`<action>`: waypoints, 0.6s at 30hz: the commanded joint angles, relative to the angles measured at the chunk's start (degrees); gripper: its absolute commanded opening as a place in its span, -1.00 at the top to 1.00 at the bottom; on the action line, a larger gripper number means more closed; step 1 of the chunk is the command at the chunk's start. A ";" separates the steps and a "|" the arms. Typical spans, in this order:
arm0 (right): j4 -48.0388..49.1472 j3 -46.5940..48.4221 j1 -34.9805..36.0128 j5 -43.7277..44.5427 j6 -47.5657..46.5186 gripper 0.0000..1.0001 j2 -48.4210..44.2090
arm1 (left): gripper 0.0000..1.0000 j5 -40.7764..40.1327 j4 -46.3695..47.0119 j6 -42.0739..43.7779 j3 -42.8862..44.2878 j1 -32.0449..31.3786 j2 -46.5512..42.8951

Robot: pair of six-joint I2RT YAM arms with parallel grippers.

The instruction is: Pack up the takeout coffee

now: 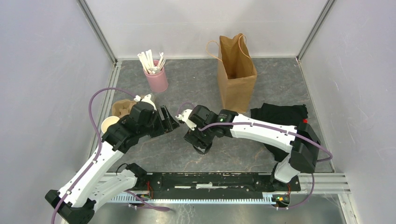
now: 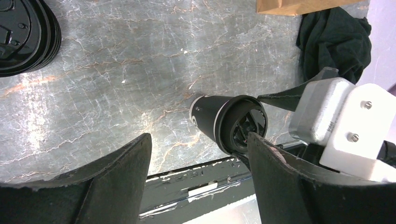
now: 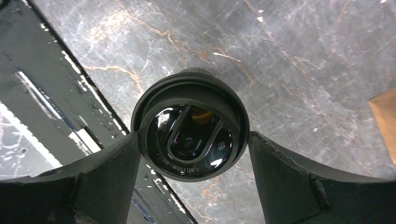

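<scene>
Black right hand (image 3: 194, 138) astride coffee cup (image 3: 189, 149)

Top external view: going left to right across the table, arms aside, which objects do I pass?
Open paper cup → pink cup of white sticks → brown paper bag → black cloth.

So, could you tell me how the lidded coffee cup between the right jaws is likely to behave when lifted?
The coffee cup is probably light with thin paper walls, so a hard squeeze may dent it. Its glossy lid looks slippery. The body tapers toward the base, so it might slip downward or tip if nudged high.
</scene>
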 commanded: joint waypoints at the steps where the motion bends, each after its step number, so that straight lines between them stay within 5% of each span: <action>1: -3.72 2.70 0.91 9.33 0.07 -0.71 0.08 | -0.63 -1.99 -0.55 1.30 1.26 -0.17 -0.51; 9: -2.14 -6.76 -2.35 16.85 6.31 -0.56 -7.96 | -0.63 -1.40 0.31 2.18 0.93 -0.12 0.51; 18: -2.30 -23.03 -22.18 18.35 7.29 -0.60 -24.59 | -0.63 0.17 1.54 2.37 0.23 -0.15 1.39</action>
